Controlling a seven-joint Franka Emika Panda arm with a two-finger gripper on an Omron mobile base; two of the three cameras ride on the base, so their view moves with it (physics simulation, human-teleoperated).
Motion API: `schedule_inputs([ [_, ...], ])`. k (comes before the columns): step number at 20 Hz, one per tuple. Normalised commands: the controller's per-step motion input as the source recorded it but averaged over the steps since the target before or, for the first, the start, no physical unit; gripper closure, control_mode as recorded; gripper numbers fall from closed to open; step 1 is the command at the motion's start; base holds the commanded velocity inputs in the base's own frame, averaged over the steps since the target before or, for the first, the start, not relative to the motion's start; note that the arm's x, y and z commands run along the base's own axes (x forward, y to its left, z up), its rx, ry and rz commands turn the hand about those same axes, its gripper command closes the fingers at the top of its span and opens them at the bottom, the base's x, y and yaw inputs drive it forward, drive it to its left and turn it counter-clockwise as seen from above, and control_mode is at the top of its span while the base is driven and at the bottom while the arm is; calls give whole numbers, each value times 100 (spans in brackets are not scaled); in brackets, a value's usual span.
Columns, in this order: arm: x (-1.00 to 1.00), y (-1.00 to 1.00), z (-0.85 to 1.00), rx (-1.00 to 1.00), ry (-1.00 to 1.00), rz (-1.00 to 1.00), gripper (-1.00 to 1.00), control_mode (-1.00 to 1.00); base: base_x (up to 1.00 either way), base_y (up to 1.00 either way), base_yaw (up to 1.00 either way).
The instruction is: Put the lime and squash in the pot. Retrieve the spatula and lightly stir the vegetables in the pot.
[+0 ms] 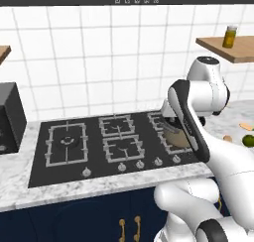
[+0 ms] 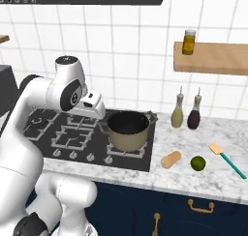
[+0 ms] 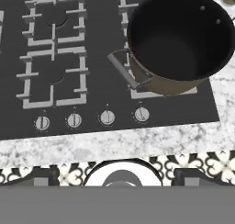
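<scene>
1. The pot [image 2: 128,129] sits on the stove's right burner, its black inside bare.
2. Squash [image 2: 170,159], lime [image 2: 197,163] and spatula [image 2: 226,159] lie on the counter [image 2: 213,182] to its right.
3. I cannot tell whether the end effector is open or closed.

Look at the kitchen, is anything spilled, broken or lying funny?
Nothing stands out. The pot sits upright on the stove, empty inside. The squash, the lime and the spatula lie apart on the marble counter to the right of the stove, none in the pot yet. Two bottles stand upright by the wall.
</scene>
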Motion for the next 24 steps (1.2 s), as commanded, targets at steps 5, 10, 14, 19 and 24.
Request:
schedule_inputs([
  [5,0,0,0,0,0,0,-100,100,0,-93,0],
  [10,0,0,0,0,0,0,-100,100,3,-70,0],
  [14,29,-1,0,0,-1,0,-100,-100,4,-9,0],
  [19,90,-47,-10,5,0,-24,-100,-100,0,0,0],
  [24,47,-48,-83,6,34,-46,-100,-100,0,0,0],
])
